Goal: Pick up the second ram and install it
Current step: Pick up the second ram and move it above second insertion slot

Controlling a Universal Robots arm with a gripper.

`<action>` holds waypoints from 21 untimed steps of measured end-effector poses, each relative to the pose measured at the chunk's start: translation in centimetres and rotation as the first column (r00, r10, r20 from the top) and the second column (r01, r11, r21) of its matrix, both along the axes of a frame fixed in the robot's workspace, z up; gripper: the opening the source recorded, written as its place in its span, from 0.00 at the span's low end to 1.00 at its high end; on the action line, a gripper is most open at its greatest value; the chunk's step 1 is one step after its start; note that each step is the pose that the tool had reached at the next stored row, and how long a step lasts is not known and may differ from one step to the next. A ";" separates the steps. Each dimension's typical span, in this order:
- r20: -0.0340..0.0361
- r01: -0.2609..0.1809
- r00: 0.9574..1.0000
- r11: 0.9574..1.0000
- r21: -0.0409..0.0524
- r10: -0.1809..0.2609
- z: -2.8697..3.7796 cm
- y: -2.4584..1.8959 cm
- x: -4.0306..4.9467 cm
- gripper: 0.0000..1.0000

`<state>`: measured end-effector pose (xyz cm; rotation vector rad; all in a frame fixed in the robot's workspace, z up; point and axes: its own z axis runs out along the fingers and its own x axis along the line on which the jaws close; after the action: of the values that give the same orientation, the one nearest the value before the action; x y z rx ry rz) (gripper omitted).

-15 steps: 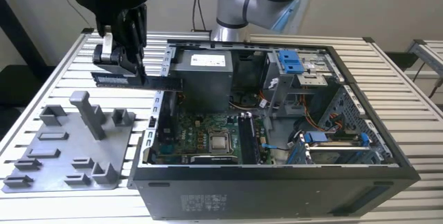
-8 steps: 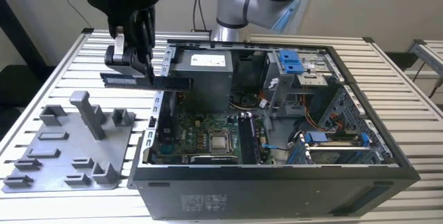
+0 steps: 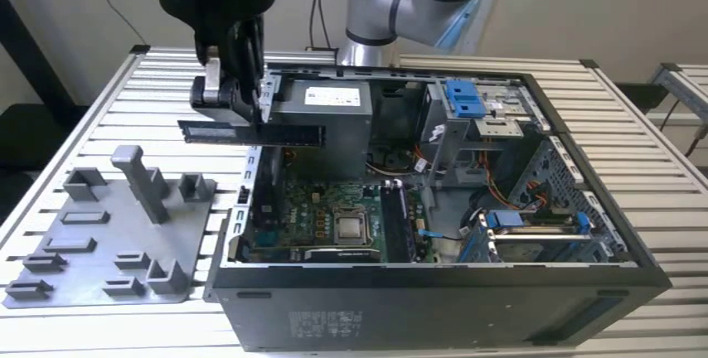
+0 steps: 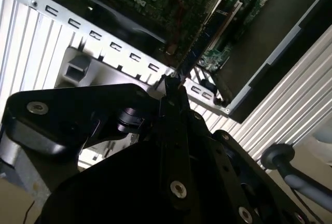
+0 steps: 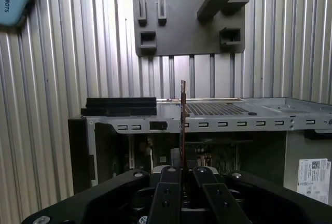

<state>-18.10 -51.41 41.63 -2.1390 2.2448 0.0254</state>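
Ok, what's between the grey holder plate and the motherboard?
The case's slotted metal side wall, as the exterior view shows. The second ram, clamped in the hand, hangs above that wall.

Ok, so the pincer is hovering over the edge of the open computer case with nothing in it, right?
No, it isn't empty. The pincer hovers over the edge of the open computer case, but it is shut on the second ram, held level, as the exterior view shows.

Grey holder plate (image 3: 124, 238), green motherboard (image 3: 310, 217), dark ram (image 3: 293, 134), white ribbed table (image 3: 625, 138)
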 end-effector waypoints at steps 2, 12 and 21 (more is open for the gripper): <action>0.000 0.000 1.000 1.000 0.000 0.000 0.00 0.00 0.82 0.14; 0.000 0.000 1.000 1.000 0.000 0.000 0.00 0.00 4.53 0.14; 0.000 0.000 1.000 1.000 0.000 0.000 -0.01 0.00 8.29 0.14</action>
<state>-9.81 -51.40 41.62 -2.1388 2.2450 0.0253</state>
